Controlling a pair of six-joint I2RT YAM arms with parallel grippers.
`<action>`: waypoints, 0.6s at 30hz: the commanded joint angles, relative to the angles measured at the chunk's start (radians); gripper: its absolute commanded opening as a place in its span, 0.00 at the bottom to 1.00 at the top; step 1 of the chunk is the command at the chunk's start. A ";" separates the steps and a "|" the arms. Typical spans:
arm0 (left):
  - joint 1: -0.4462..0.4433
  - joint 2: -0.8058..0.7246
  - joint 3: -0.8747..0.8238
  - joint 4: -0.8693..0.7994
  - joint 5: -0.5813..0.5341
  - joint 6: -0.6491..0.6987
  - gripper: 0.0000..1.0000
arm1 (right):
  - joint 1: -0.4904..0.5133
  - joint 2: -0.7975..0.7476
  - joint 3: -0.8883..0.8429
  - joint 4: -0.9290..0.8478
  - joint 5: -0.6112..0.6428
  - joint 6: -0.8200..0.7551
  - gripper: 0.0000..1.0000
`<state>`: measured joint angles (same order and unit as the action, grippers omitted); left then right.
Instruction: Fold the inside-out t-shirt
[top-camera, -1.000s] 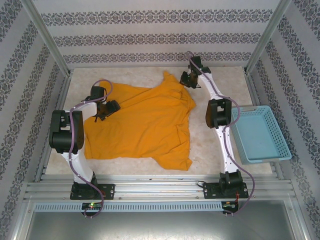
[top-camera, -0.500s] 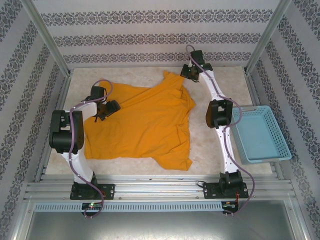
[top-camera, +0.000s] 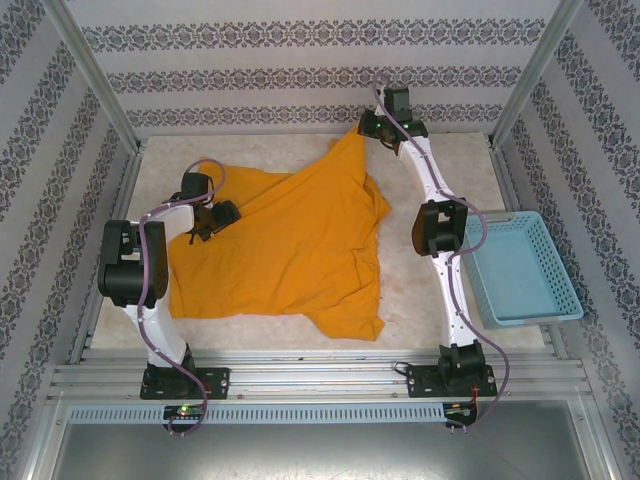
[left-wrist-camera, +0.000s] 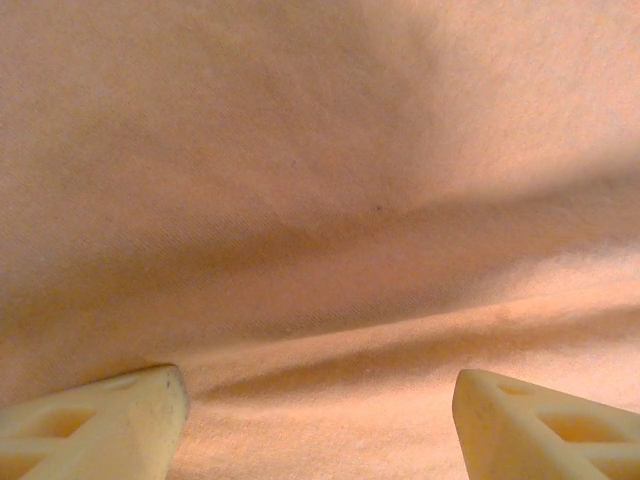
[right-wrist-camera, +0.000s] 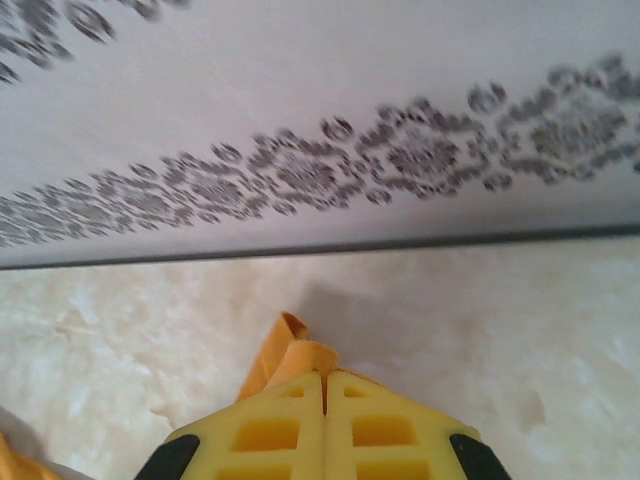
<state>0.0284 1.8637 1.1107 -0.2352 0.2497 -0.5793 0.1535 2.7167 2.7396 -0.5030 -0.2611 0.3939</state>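
Mustard-orange t-shirt (top-camera: 290, 250) spread on the marbled table (top-camera: 460, 165), one corner raised at the far wall. Right gripper (right-wrist-camera: 323, 385) is clamped on that corner, and a small fold pokes past its fingertips, the rest cut off by the frame edge. Left gripper (left-wrist-camera: 320, 400) sits low over the shirt's left part, fingers (left-wrist-camera: 110, 420) spread wide; whether they touch the cloth cannot be made out. Light-blue basket (top-camera: 520, 268) lies at the right, well apart.

I note damask-banded wallpaper walls (top-camera: 320, 60) on three sides; cream marbled tabletop (top-camera: 465, 165); aluminium corner posts (top-camera: 92, 70); lighting even.
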 joint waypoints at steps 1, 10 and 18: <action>0.013 0.038 -0.050 -0.085 -0.029 0.016 0.73 | 0.004 0.004 0.041 0.137 -0.030 0.045 0.00; 0.013 0.037 -0.046 -0.085 -0.024 0.017 0.73 | -0.003 0.029 0.071 0.107 -0.051 0.089 0.43; 0.013 0.008 -0.051 -0.094 -0.011 0.011 0.73 | -0.045 -0.199 -0.178 -0.129 -0.013 0.048 0.68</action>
<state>0.0284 1.8591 1.1072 -0.2348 0.2504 -0.5789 0.1246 2.6575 2.6472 -0.5251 -0.2939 0.4648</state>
